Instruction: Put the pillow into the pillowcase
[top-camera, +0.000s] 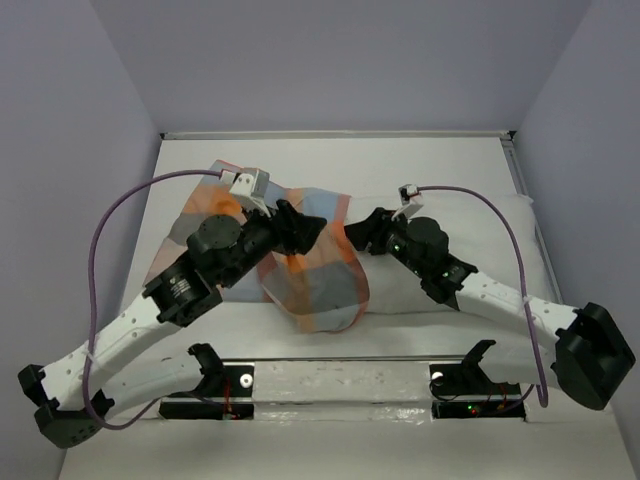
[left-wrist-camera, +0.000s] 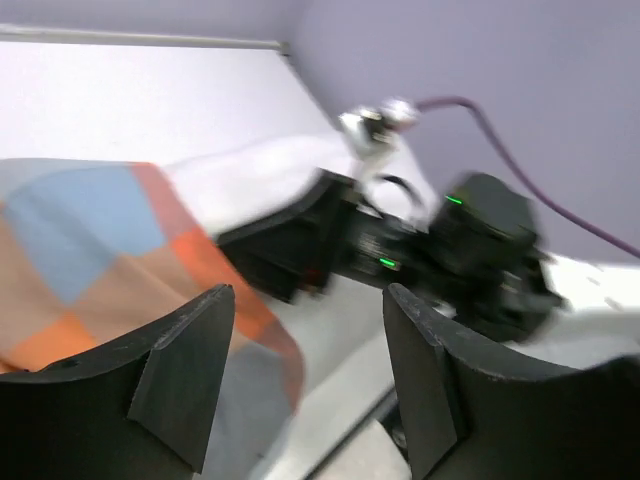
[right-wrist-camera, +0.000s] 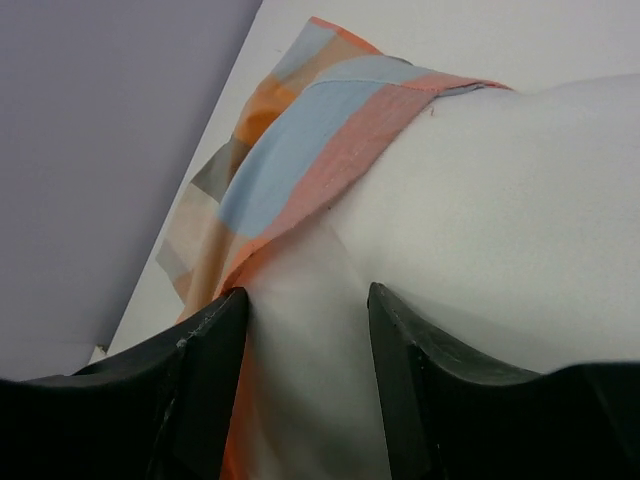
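Black plastic fingers (left-wrist-camera: 180, 380) first: the left gripper (left-wrist-camera: 308, 335) has its jaws spread with nothing between them, moving well above the pillowcase (left-wrist-camera: 90, 250). The right gripper (right-wrist-camera: 308, 300) is parted too, straddling a soft white bulge of the pillow (right-wrist-camera: 520, 200) and pinching nothing I can see. It sits at the case's mouth, likely ready to re-grip. Moving outward, thin checked cloth in orange, blue and tan sheathes only the end nearer the left arm. Its hem slants across plump plain fabric, and the rest lies bare on the white table (top-camera: 450, 160).
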